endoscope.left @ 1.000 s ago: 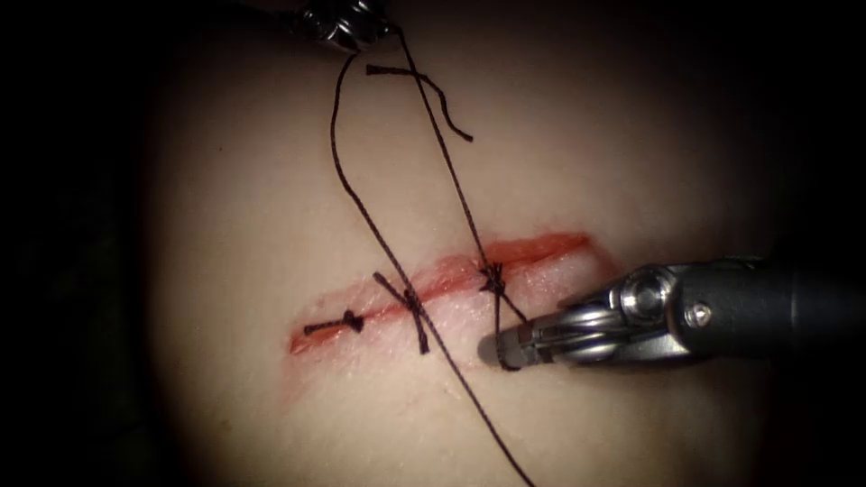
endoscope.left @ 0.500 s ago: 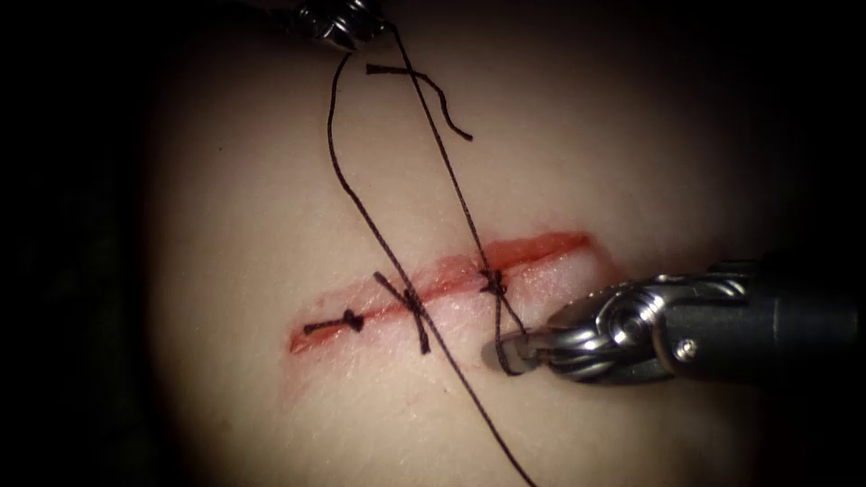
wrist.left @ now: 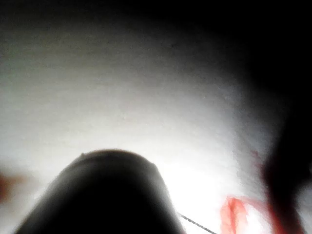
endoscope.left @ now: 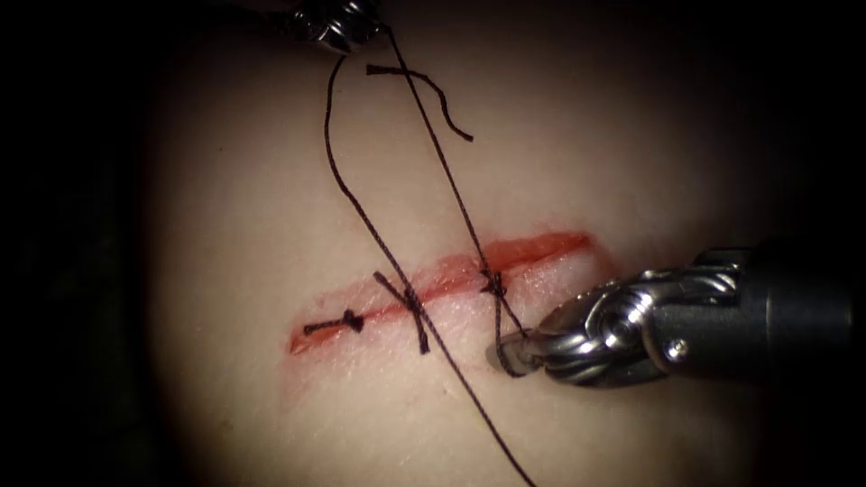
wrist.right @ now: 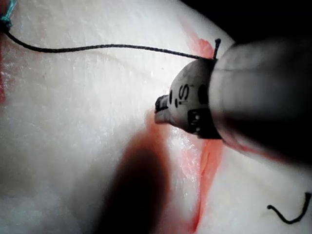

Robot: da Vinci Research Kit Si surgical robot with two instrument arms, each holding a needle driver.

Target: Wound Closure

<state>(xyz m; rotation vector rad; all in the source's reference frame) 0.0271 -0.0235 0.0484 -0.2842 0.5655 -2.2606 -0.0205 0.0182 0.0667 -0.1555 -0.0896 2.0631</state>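
The right tool (endoscope.left: 510, 353) sits just below the cut (endoscope.left: 451, 280) in the tissue (endoscope.left: 225, 207), and its jaws are closed on a loop of the thread (endoscope.left: 433, 167) that comes from the right-most knot (endoscope.left: 492, 283). The left tool (endoscope.left: 336, 22) holds the long part of that thread at the top of the endoscope view; whether its jaws are closed cannot be seen.

No needle can be seen. Two more knots (endoscope.left: 413, 308) sit on the cut to the left. A loose cut end of thread (endoscope.left: 424, 86) lies on the tissue.

The thread looks thin, soft and light. It seems best held near its end. There are no containers.
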